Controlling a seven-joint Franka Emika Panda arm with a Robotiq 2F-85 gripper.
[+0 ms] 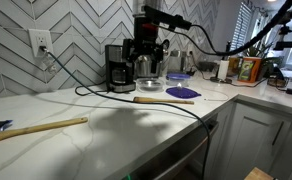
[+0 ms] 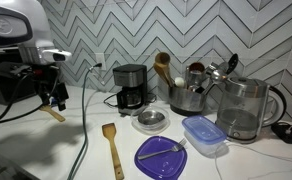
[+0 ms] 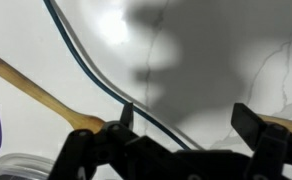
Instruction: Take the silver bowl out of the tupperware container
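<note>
The silver bowl (image 2: 151, 121) sits on the white counter in front of the coffee maker, inside the tupperware container (image 2: 203, 134). The container also shows as a low clear tub in an exterior view (image 1: 176, 77). My gripper (image 2: 54, 92) hangs above the counter far left of both, open and empty. In the wrist view its jaws (image 3: 186, 120) are spread over bare counter, with nothing between them. It also shows in an exterior view (image 1: 146, 52).
A black coffee maker (image 2: 131, 87), a metal cup with utensils (image 2: 186, 95) and a glass kettle (image 2: 244, 108) line the back wall. A purple lid (image 2: 164, 157) and a wooden spatula (image 2: 113, 150) lie in front. A teal green cable (image 3: 96, 75) crosses the counter.
</note>
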